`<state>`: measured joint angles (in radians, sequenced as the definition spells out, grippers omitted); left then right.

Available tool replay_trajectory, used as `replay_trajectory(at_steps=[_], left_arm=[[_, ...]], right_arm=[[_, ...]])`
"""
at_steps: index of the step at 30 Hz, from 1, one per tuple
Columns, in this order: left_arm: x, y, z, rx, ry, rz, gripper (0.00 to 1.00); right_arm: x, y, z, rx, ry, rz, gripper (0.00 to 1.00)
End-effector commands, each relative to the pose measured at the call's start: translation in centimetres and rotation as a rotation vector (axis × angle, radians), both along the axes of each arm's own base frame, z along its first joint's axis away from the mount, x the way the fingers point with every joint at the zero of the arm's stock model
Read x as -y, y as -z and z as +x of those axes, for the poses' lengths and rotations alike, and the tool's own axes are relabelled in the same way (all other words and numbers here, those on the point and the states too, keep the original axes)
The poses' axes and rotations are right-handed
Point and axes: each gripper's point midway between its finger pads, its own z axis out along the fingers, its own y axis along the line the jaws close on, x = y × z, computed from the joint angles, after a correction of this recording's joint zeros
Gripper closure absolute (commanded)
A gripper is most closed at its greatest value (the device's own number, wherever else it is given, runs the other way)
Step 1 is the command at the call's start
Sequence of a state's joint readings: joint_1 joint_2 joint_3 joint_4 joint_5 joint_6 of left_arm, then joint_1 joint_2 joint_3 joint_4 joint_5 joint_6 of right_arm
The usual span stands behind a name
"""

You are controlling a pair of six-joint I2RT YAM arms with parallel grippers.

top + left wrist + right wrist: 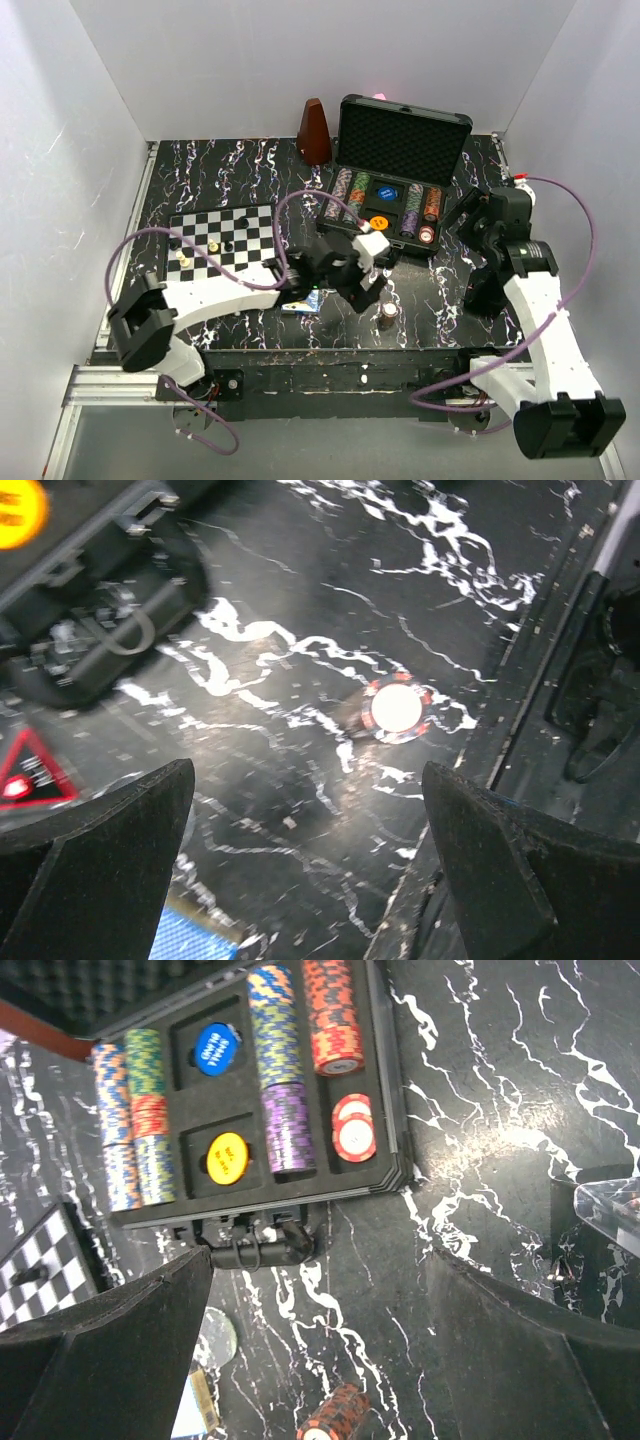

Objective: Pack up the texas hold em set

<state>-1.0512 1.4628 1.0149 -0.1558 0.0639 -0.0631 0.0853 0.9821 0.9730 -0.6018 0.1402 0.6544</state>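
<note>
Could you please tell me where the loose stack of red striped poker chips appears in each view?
Top external: the small loose stack of red striped poker chips stands near the front edge of the marbled table, right of centre.
Left wrist: the stack, seen from above, right of centre.
Right wrist: the stack at the bottom edge, mid-frame.
Shared landmark: the round orange button in the black hard case.

1. The worktop [440, 300] is black with white marble veining.
2. The case [403, 140] is black, with dark egg-crate lid foam.
3. The purple chip row [287, 1125] sits by the red-striped chip row [333, 1015].
4. The blue button [213, 1048] carries white lettering and the yellow button [226, 1157] dark lettering.
5. The loose chip stack [335, 1415] is red-and-black striped.
6. The chessboard [225, 235] is black-and-white checked.
7. The metronome [316, 132] is brown.
</note>
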Motion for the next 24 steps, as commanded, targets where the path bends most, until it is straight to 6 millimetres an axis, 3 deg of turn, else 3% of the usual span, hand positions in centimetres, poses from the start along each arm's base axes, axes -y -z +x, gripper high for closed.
replay_trajectory(at_steps=[1,11,13,20,22,24], left_arm=[[4.5,0.4,-2.3,-0.054,0.064,-0.044,0.02],[7.9,4.8,-3.0,-0.125,0.051,-0.020,0.02],[8.5,4.7,-3.2,-0.111,0.058,-0.042,0.02],[8.5,7.7,-2.1,-0.076,-0.001,0.040,0.03],[8.5,8.2,-2.2,-0.077,0.009,0.048,0.13],[8.3,8.6,-2.2,-0.078,0.008,0.064,0.34]], right_arm=[[-0.4,-2.6,-1.5,0.078,-0.043,0.011,0.06],[-1.4,-2.3,-4.6,0.152,-0.098,0.057,0.05],[-1.6,-1.8,-5.0,0.151,-0.108,0.068,0.05],[-2.3,-0.8,-6.1,0.148,-0.138,0.105,0.06],[-2.3,-0.9,-6.3,0.149,-0.139,0.101,0.06],[-2.2,-1.1,-6.7,0.151,-0.139,0.093,0.06]])
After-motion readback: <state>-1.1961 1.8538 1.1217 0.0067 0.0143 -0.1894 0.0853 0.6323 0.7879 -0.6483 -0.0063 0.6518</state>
